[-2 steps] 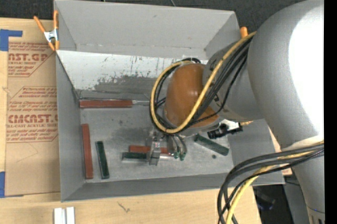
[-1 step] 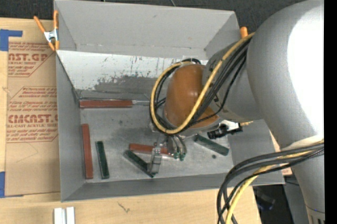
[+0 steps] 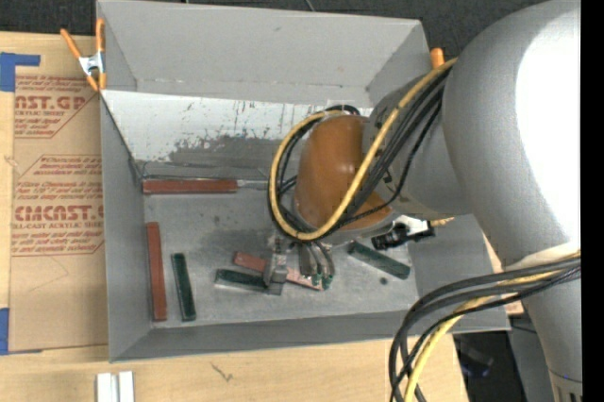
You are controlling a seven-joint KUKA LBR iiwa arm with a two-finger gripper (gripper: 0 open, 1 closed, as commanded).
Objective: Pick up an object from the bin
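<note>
The robot's pincer [image 3: 300, 273] sat low over the floor of the grey bin [image 3: 255, 51], near the front wall. It was at a small heap of short bars, with a red bar [image 3: 250, 259] and a dark green bar [image 3: 236, 278] nearest. Whether the pincer was wide or narrow could not be told. This looked like the grasping step. The next move would call for closing on one bar and lifting it clear.

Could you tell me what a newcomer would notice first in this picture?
First, the big silver arm reaching in from the right, with its orange wrist cover and looped cables. Its hand is low in the grey bin, at a small cluster of dark green and reddish-brown sticks near the front. A reddish-brown stick and a green stick lie side by side at the left.
</note>
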